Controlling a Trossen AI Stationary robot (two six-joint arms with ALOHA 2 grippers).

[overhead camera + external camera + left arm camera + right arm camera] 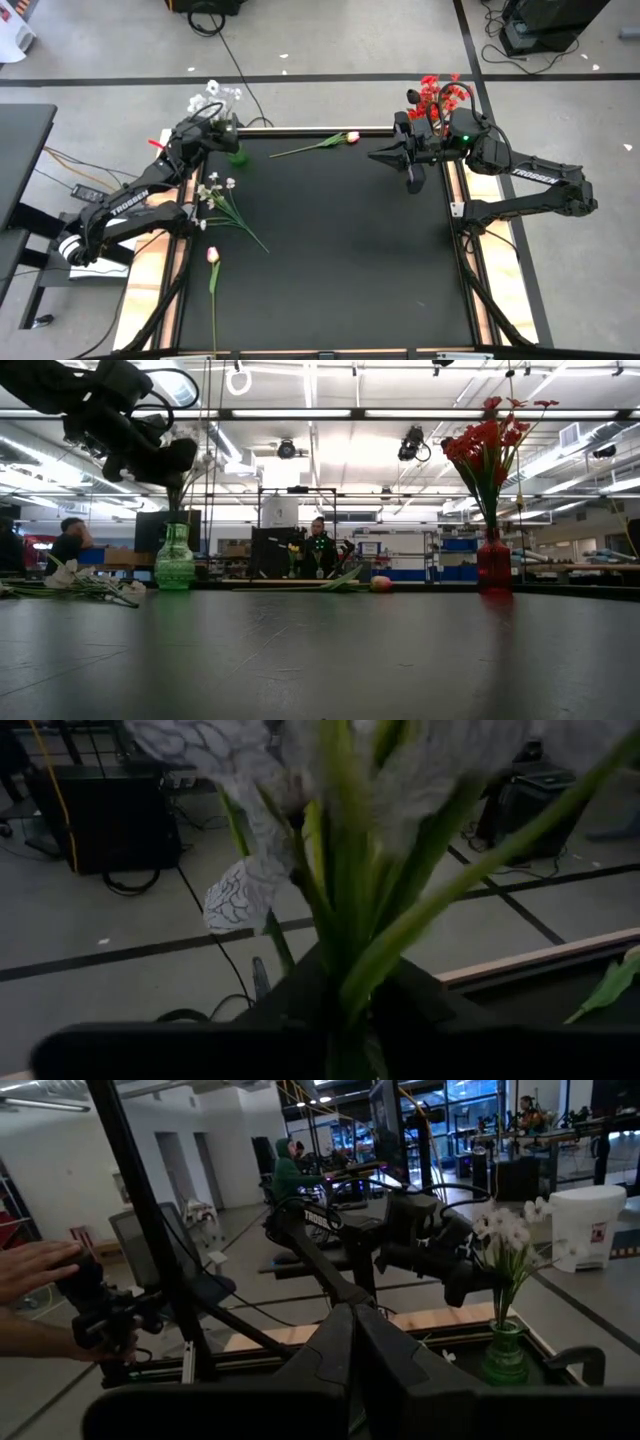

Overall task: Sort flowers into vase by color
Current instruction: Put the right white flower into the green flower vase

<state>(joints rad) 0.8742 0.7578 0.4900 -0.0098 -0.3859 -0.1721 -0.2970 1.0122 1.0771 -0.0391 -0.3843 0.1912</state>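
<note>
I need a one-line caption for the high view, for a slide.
Left gripper holds white flowers at the green vase; red flowers stand by the right gripper; three stems lie loose.

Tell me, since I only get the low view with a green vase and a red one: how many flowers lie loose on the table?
Observer: Three. A white bunch, a pink bud by the far edge, and a second pink bud near the front edge, which your view misses.
Operator: I see one arm, top left. Where is the other?
Observer: The right gripper hovers over the far right corner, beside the red flowers.
Operator: What is in the green vase?
Observer: White flowers stand in the green vase. The left gripper is right at them.
</note>
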